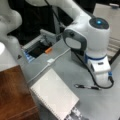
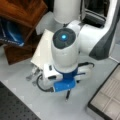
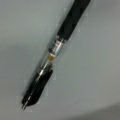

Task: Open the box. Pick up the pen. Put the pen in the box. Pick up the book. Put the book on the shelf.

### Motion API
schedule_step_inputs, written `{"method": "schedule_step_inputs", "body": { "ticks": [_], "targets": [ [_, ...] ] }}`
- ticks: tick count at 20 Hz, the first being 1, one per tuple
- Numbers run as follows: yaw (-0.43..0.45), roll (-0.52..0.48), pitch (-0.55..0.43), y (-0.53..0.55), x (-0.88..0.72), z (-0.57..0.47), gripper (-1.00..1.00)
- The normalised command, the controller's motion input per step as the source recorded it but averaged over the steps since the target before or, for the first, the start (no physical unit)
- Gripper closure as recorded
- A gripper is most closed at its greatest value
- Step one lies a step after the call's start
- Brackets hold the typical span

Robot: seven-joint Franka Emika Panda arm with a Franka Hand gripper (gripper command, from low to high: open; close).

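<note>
Hand (image 1: 102, 83) hovers just above pen (image 3: 53, 53) on table (image 1: 100, 105).

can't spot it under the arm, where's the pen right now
The pen lies flat on the grey table toward a front view's right, just right of the book, under the arm's wrist.

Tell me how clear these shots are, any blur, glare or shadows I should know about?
Both front views are soft, edges smeared. In a front view the arm's blue light glows, and the arm hides most of the pen; in a front view the pen lies whole beside the book. The wrist view fills with the pen, blurred, a faint shadow alongside; the gripper does not show.
</note>
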Motion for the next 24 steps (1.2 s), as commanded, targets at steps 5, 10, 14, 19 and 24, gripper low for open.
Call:
{"method": "schedule_step_inputs", "body": {
  "ticks": [5, 10, 14, 19, 24],
  "targets": [
    [0.099, -0.122, -0.074, -0.11, -0.02, -0.21, -1.0],
    [0.106, -0.128, -0.093, -0.08, -0.16, -0.18, -1.0],
    [0.092, -0.137, -0.143, -0.03, -0.21, -0.2, -1.0],
    [0.091, -0.149, -0.166, -0.01, -0.24, -0.24, -1.0],
    [0.085, -0.158, -0.176, 0.02, -0.21, -0.2, -1.0]
  ]
}}
